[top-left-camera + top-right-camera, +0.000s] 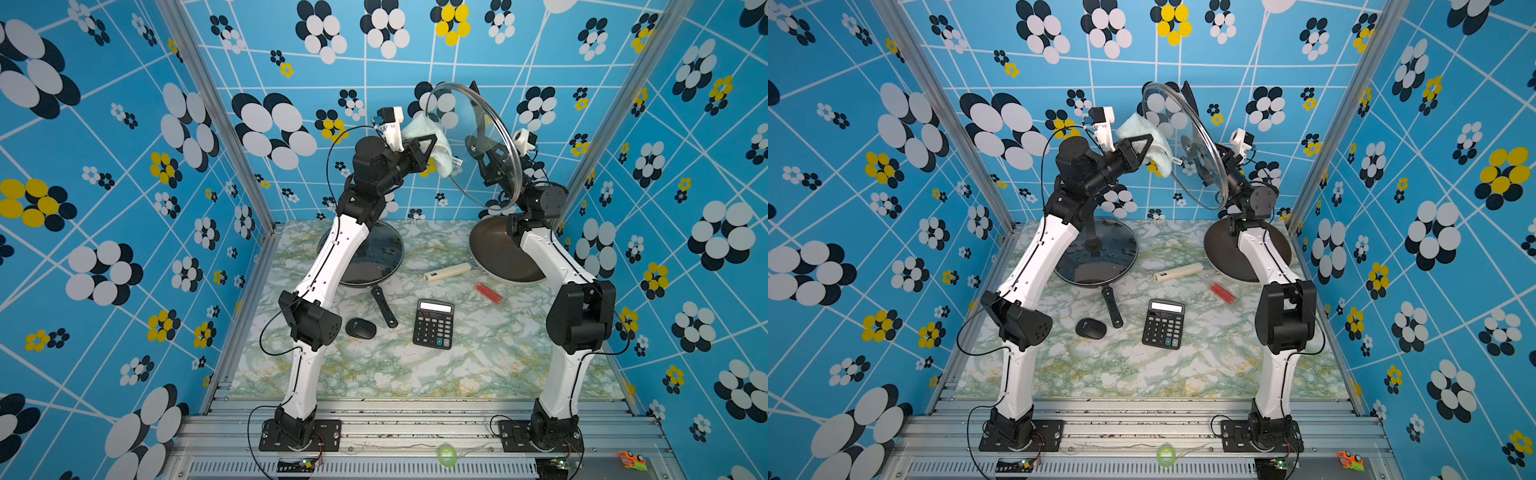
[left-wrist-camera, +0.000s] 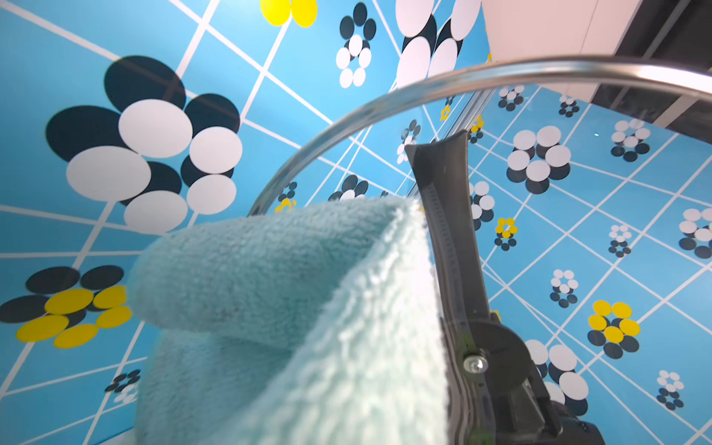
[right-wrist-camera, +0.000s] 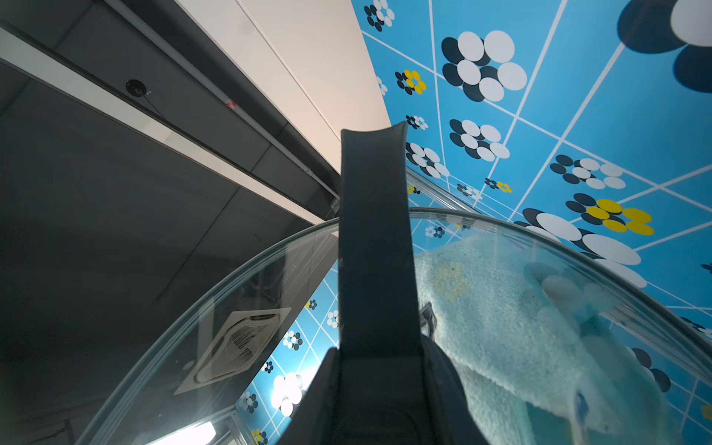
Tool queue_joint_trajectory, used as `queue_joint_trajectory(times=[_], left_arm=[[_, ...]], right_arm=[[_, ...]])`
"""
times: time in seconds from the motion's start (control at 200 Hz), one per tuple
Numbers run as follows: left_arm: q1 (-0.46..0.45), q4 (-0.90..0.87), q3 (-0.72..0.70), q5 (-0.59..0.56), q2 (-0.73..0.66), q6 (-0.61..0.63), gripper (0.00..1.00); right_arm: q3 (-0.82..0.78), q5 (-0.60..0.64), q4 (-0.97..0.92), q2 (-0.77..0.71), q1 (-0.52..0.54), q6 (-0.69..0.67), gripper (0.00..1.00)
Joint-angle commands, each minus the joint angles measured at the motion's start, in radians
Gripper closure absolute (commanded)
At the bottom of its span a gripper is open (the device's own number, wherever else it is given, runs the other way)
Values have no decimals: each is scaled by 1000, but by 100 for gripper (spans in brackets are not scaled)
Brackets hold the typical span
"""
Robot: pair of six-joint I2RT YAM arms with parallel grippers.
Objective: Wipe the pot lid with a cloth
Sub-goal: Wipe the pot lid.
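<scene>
In the upper middle of both top views, the right gripper (image 1: 496,166) grips the pot lid (image 1: 473,120) and stands it on edge, likely so the left gripper (image 1: 430,147), squeezed shut on the cloth (image 1: 417,128), can rub the glass.

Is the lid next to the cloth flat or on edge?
On edge: the lid is raised, nearly upright, high above the table.
</scene>
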Motion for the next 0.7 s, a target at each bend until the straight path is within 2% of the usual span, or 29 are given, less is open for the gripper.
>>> queue_joint_trajectory(times=[0.0, 0.185, 0.35, 0.45, 0.58, 0.695], left_arm=[[4, 90, 10, -37, 95, -71, 100], [-5, 125, 37, -51, 148, -114, 100], [-20, 73, 9, -52, 151, -111, 100], [-27, 64, -95, -35, 107, -130, 100], [-45, 140, -311, -29, -5, -126, 100], [-56, 212, -364, 17, -54, -107, 100]], right_arm=[[56, 23, 152, -53, 4, 40, 100], [124, -25, 173, -33, 33, 80, 100], [162, -60, 184, -18, 58, 98, 100], [151, -60, 184, -22, 60, 95, 100], [146, -57, 184, -17, 59, 90, 100], [162, -55, 184, 3, 61, 99, 100]])
